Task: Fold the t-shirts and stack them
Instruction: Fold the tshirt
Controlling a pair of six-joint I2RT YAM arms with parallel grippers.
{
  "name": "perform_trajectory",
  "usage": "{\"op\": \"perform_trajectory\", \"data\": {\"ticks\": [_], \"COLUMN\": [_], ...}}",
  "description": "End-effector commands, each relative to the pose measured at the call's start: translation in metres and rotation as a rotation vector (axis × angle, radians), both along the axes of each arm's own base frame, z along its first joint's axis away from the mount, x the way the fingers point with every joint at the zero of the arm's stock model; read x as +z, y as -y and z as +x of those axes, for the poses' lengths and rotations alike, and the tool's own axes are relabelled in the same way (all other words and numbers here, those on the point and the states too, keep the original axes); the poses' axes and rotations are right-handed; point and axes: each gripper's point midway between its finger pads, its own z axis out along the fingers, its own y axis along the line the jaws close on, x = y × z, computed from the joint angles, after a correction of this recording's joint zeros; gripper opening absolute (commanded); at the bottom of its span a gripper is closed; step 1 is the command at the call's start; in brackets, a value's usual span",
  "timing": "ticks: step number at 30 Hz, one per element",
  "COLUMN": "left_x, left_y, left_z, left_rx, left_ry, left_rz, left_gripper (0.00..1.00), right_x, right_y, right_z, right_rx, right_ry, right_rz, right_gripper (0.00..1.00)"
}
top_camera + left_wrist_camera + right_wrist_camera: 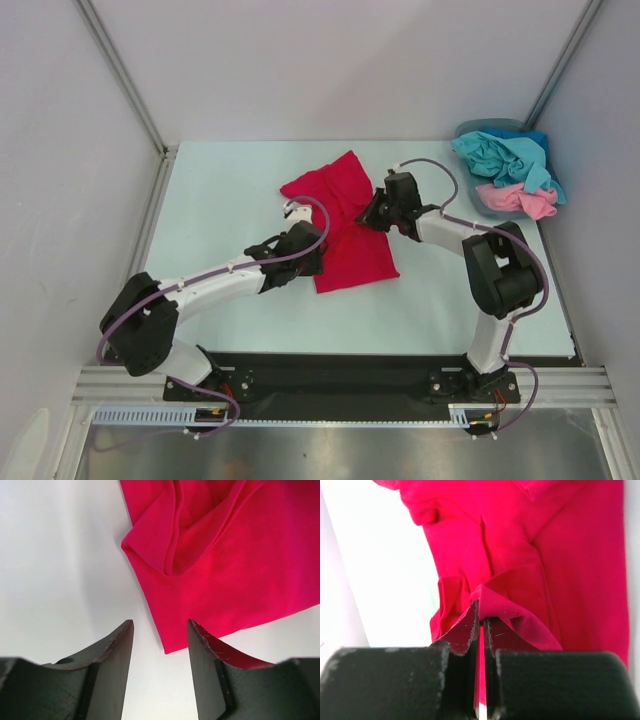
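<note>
1. The red t-shirt (345, 225) lies crumpled in the middle of the worktop (230, 190). The right hand (481, 617) is pressed together, pinching a fold, I think to pull it flat.
2. The left hand (160, 630) is spread and empty by the shirt's corner, ready to grab.
3. A blue t-shirt (500, 155) and a pink t-shirt (515, 198) wait in the basket (485, 126).
4. The arms hide part of the red shirt.

One red shirt (350, 255) between left gripper (310, 255) and right gripper (372, 215); one teal shirt (505, 155) and one pink shirt (520, 200) in one basket (480, 127) beyond the right gripper.
</note>
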Motion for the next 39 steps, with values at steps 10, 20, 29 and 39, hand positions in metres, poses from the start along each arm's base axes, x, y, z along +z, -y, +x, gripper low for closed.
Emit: {"op": "perform_trajectory", "data": {"ticks": [10, 20, 29, 39], "left_x": [0.008, 0.000, -0.028, -0.023], "left_y": [0.001, 0.014, 0.035, 0.026], "left_z": [0.003, 0.016, 0.057, 0.078], "left_rx": [0.013, -0.022, -0.044, -0.022], "left_ry": [0.037, 0.082, 0.070, 0.082], "left_rz": [-0.026, -0.034, 0.028, 0.073], "left_gripper": [0.52, 0.52, 0.52, 0.52], "right_x": [-0.007, 0.021, 0.040, 0.040], "right_y": [0.007, 0.012, 0.026, 0.033], "right_z": [0.001, -0.013, -0.034, -0.044], "right_rx": [-0.018, -0.020, -0.018, -0.015], "right_ry": [0.000, 0.055, 0.090, 0.096], "right_rz": [-0.015, -0.002, 0.011, 0.015], "right_gripper": [0.61, 0.59, 0.58, 0.56]}}
